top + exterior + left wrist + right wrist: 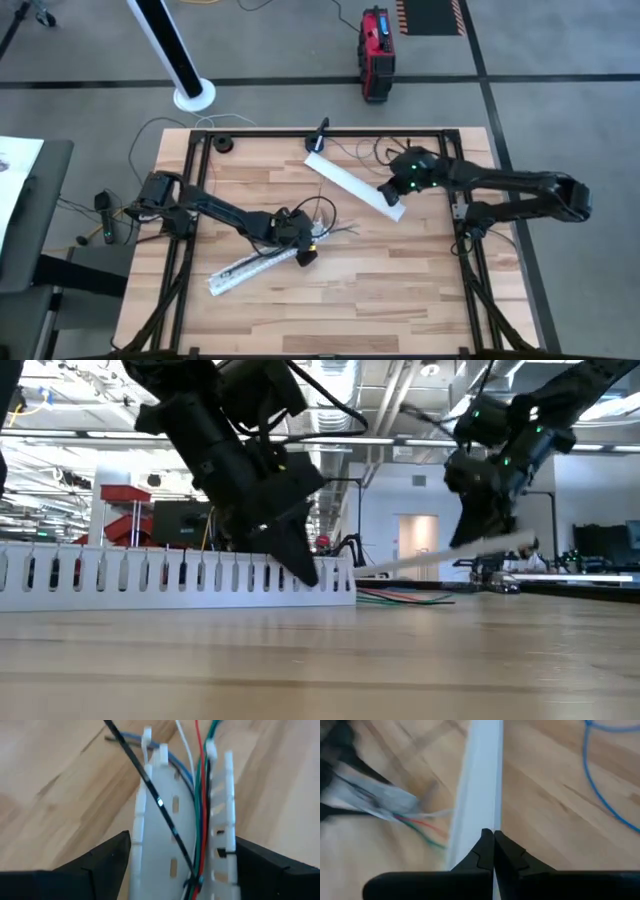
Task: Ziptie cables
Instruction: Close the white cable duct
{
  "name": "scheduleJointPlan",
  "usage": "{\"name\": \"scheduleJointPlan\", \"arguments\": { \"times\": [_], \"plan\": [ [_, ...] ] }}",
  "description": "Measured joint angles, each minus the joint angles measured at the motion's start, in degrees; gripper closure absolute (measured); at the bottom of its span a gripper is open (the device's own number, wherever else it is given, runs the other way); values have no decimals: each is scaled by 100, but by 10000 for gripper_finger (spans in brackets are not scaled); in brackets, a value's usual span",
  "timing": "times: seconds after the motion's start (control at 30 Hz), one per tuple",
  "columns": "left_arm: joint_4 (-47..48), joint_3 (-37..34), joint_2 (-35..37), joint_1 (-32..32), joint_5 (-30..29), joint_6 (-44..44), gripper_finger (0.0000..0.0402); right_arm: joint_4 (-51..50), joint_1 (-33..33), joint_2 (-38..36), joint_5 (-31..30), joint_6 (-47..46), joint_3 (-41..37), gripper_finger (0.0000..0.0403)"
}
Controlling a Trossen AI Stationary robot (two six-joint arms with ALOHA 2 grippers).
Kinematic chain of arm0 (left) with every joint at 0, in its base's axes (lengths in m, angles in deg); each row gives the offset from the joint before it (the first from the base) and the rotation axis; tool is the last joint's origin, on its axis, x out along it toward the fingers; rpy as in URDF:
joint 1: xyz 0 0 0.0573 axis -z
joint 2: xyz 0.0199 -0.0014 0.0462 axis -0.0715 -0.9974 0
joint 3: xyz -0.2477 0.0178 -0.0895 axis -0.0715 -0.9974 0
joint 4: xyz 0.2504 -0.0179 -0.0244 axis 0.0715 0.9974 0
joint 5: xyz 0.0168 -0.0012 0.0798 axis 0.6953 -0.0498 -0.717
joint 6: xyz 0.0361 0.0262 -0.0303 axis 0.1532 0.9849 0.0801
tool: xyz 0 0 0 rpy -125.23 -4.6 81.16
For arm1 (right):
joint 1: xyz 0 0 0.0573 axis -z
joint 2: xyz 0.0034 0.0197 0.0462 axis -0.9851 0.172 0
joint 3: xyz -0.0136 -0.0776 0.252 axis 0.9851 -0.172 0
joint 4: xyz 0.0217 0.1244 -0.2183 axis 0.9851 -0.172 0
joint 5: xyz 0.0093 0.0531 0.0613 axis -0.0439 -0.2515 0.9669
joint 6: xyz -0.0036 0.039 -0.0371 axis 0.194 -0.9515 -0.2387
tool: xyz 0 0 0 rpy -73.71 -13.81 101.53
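Wood tabletop [400, 280]: pale butcher-block boards carrying everything.
Cables [200, 820]: thin red, green, white and blue wires lying along the inside of the slotted white duct [165, 820], their loose ends straggling out past its end near the tabletop's middle.
Handling: by my judgement light, limp and springy; single wires will slip and fan out, so take the bunch together where the duct walls already gather it, not at the free tips.
Zip tie [150, 790]: thin black strap crossing the duct slantwise over the wires.
Left gripper [303, 252]: fingers spread wide, straddling both duct walls, clamped on nothing.
Right gripper [493, 851]: fingers pinched together on the flat white cover strip [482, 780], held tilted above the tabletop, well apart from the cables.
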Motion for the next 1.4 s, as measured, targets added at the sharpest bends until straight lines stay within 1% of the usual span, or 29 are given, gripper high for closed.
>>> {"name": "scheduleJointPlan", "arguments": {
  "times": [0.17, 0.23, 0.27, 0.33, 0.4, 0.47, 0.53, 0.6, 0.7, 0.77, 0.83, 0.9, 0.97, 1.03, 1.07, 1.13, 1.2, 1.27, 1.4],
  "plan": [
    [268, 9, 301, 0, -65, 154, 112, 326, -440, -660, 44, -1408, 4, 403],
    [410, 9, 427, 2, -101, 310, 112, 442, -731, -906, 24, -1920, 9, 403],
    [531, 9, 496, 4, -141, 440, 112, 435, -904, -1022, -81, -2125, 13, 403],
    [784, 13, 622, 7, -269, 773, 112, 292, -1293, -1203, -296, -2260, 13, 403],
    [997, 11, 750, 4, -247, 1068, 112, 214, -1669, -1305, -552, -2355, 13, 403],
    [965, 9, 1040, -15, 50, 1358, 112, 265, -2032, -1353, -907, -2420, 13, 398],
    [690, 36, 1431, -49, 271, 1453, 112, 369, -2308, -1363, -1237, -2362, 13, 384],
    [509, 50, 1759, -96, 296, 1591, 112, 440, -2457, -1358, -1371, -2337, 13, 360],
    [574, 49, 2034, -334, 236, 1681, 112, 423, -2569, -1356, -1469, -2333, 13, 317],
    [755, 36, 2222, -590, 189, 1715, 112, 302, -2573, -1348, -1490, -2143, 13, 286],
    [683, 48, 2465, -959, 187, 1889, 112, 122, -2483, -1258, -1493, -1824, 13, 256],
    [566, 169, 2685, -1470, 247, 2173, 112, -22, -2360, -1109, -1492, -1517, 13, 226],
    [321, 281, 2806, -2019, 439, 2558, 112, -87, -2257, -925, -1493, -1303, 73, 202],
    [244, 369, 2829, -2488, 704, 2961, 112, -360, -2163, -671, -1508, -936, 265, 185],
    [217, 406, 2816, -2694, 875, 3143, 112, -556, -2146, -539, -1568, -728, 378, 179],
    [194, 459, 2766, -3011, 1240, 3300, 112, -988, -2156, -193, -1875, -317, 524, 174],
    [256, 456, 2763, -3236, 1398, 3266, 112, -1220, -2170, 221, -2292, -144, 587, 173],
    [248, 421, 2770, -3376, 1403, 3226, 112, -1131, -2167, 605, -2510, -38, 589, 173],
    [352, 407, 2760, -3520, 1372, 3222, 112, -709, -2169, 1446, -2530, -252, 597, 173]
  ]
}}
